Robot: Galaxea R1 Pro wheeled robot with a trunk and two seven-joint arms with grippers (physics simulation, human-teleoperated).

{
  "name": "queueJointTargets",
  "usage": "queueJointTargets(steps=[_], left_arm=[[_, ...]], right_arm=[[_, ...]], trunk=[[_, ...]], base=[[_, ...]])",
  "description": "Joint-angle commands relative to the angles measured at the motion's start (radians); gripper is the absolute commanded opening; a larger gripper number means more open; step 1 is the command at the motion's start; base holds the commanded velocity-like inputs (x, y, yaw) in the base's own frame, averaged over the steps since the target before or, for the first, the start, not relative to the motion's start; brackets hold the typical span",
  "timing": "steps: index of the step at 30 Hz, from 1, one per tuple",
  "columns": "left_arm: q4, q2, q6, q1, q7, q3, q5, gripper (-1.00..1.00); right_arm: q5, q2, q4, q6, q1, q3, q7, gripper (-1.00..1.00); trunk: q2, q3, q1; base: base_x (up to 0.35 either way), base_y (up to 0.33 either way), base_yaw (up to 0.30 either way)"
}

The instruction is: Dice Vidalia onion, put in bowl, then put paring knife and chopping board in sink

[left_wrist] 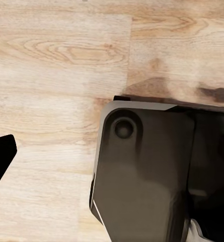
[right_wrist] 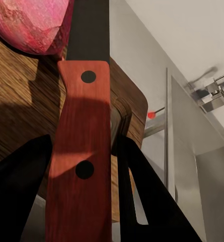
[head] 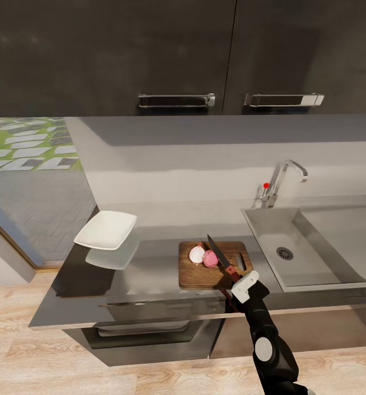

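At lower centre the right gripper (head: 238, 281) was clamped on the paring knife (head: 220, 255); the onion (head: 203, 256) lay halved on the chopping board (head: 196, 274); dicing, the bowl (head: 106, 230) at centre left and the sink (head: 325, 247) remained; the left pincer's state could not be told.

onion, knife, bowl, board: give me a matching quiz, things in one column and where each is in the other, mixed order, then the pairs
Things:
1. onion
2. knife
3. bowl
4. board

Places:
A. on the countertop, just left of the sink
B. in the right gripper
C. cut pieces on the board
D. near the countertop's left end

Pairs: 1-C, 2-B, 3-D, 4-A
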Motion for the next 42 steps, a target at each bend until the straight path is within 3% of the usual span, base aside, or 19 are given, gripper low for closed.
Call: queueJointTargets(steps=[1,42], left_arm=[[-0.001,0.002,-0.003,0.0,0.008,-0.006,0.01,1.0],[0.01,0.002,-0.003,0.0,0.009,-0.006,0.01,1.0]], right_arm=[[0.011,0.0,-0.002,0.005,-0.001,0.0,0.006,-1.0],[0.01,0.0,-0.001,0.005,-0.001,0.0,0.006,-1.0]], trunk=[[-0.002,-0.002,0.001],[-0.002,-0.009,0.001]], base=[[0.0,0.0,0.0],[0.0,0.0,0.0]])
